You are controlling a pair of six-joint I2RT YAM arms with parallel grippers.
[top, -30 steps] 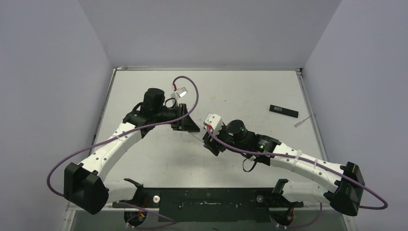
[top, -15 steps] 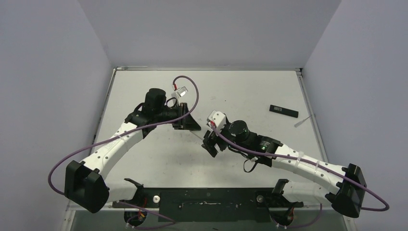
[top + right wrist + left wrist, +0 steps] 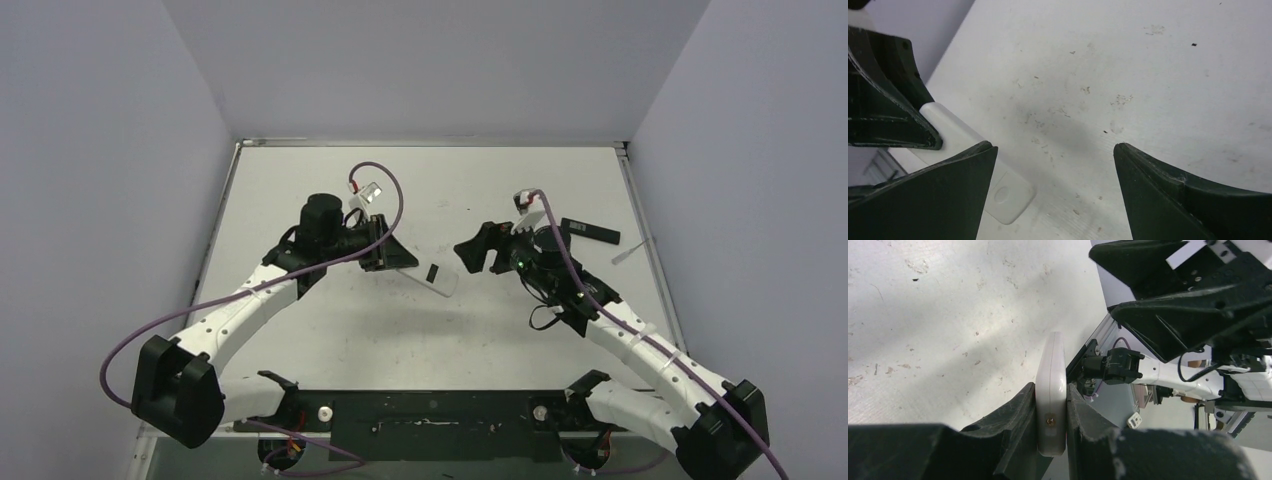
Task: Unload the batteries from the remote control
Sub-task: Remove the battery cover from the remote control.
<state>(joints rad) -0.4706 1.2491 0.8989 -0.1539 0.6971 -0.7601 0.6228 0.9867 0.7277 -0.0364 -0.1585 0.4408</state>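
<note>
- left gripper (image 3: pixel 398 258): clamped on one end of the white remote control (image 3: pixel 430 274), which sits on its thin edge between the two black fingers (image 3: pixel 1018 415) in the left wrist view
- remote control: sticks out from that grip toward table centre, over the table (image 3: pixel 300 180); cannot tell if its free end touches the surface
- dark rectangular patch (image 3: pixel 432 271) on the remote's upper face in the top view
- batteries: cannot make any out in any view
- right gripper (image 3: pixel 1054 146): jaws spread wide, nothing between them, near the remote's free end but apart from it
- black flat bar (image 3: pixel 589 230) lying far right
- small white piece (image 3: pixel 624 255) near the right edge
</note>
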